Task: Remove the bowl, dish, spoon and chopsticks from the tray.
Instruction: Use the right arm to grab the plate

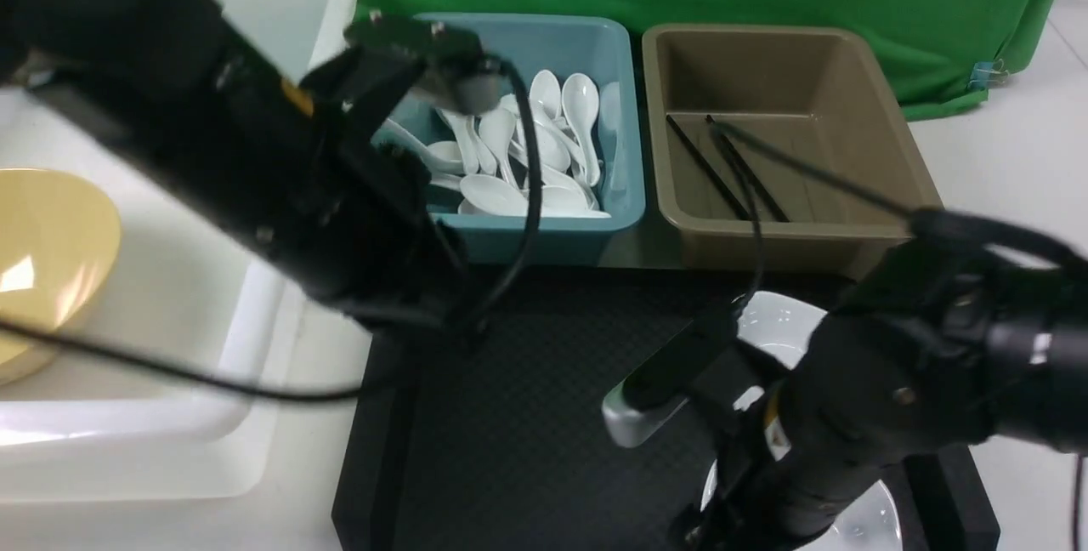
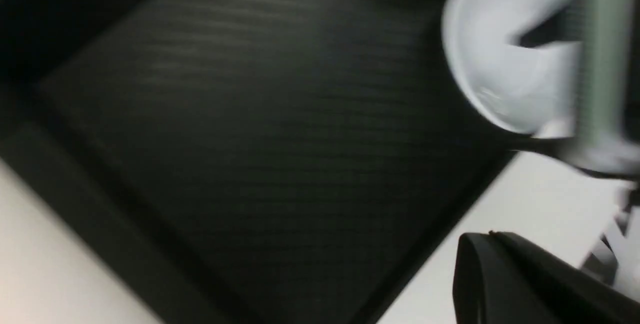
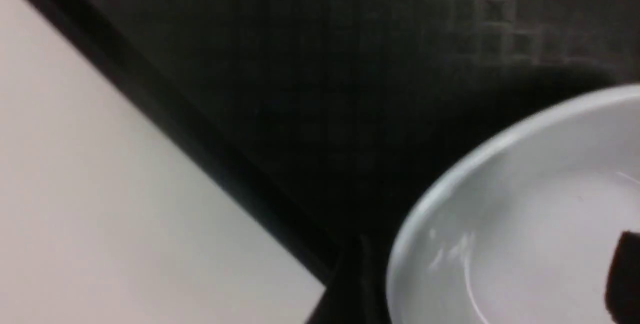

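- Two small white dishes sit on the right part of the black tray (image 1: 510, 432): the far dish (image 1: 786, 321) towards the tubs and the near dish (image 1: 867, 525) towards the robot.
- Both dishes are partly covered by the right arm (image 1: 867, 415), which is held low over them.
- The right arm's black wrist camera with a pale end is seen just beside the far dish.
- Whether the right jaws are apart or together cannot be told from the pictures.
- In the right wrist view, a dish is shown on the tray floor, near the raised rim, with the white tabletop (image 3: 100, 189) beyond it.
- The left arm (image 1: 255, 168) is stretched from the upper left down to the far left part of the tray, in front of the teal tub (image 1: 552, 241).
- The left jaws are pressed together; in the front view they are hidden by the arm.
- The left wrist view is blurred; the tray floor and a dish can be made out.
- The yellow bowl (image 1: 51, 253) is found in the white tub (image 1: 255, 338), which is placed on the tabletop just beside the left side of the tray.
- A heap of white spoons (image 1: 510, 194) is kept in the teal tub behind the tray; the spoon of the task cannot be told from the others.
- The black chopsticks (image 1: 705, 167) are laid slanting on the floor of the brown tub (image 1: 765, 245), just to the right of the teal one.
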You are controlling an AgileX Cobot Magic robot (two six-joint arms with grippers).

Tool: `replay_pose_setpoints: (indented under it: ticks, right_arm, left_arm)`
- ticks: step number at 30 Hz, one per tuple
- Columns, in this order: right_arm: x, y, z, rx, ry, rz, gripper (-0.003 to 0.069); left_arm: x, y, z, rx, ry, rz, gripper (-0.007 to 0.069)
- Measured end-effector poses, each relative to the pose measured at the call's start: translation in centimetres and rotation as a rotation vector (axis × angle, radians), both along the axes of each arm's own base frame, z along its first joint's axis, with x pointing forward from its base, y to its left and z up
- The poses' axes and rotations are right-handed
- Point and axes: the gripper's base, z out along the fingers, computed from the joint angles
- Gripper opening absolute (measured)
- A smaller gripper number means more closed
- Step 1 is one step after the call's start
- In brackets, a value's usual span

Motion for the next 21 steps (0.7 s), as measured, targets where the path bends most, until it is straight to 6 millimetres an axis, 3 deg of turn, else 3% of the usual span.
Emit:
replay_pose_setpoints:
  ticks: [5,9,11,12,19,21]
  right_arm:
    - [0.6,0.8,-2.3,-0.023,0.019,-0.064,0.0573]
    - [0.8,0.9,-3.8,-0.063,0.044,-0.096,0.0419]
    - [0.8,0.8,-3.8,-0.071,0.049,-0.098,0.0277]
    - [0.8,0.9,-3.8,-0.072,0.048,-0.093,0.0269]
    - [0.1,0.9,-1.1,0.005,0.056,-0.071,0.0184]
    - [-0.4,1.1,2.4,0.093,0.050,-0.070,0.0075]
  left_arm:
    - [-2.0,1.1,-1.6,0.040,-0.016,-0.066,-0.0004]
    - [-2.6,1.9,-2.0,0.084,-0.028,-0.054,-0.0004]
    - [-2.7,2.1,-1.7,0.087,-0.038,-0.014,-0.0004]
    - [-2.7,2.2,-1.7,0.088,-0.040,-0.007,-0.0004]
    - [-2.7,3.4,-1.1,0.122,-0.059,0.121,-0.0004]
    - [-2.5,4.6,-0.6,0.115,-0.069,0.201,-0.0004]
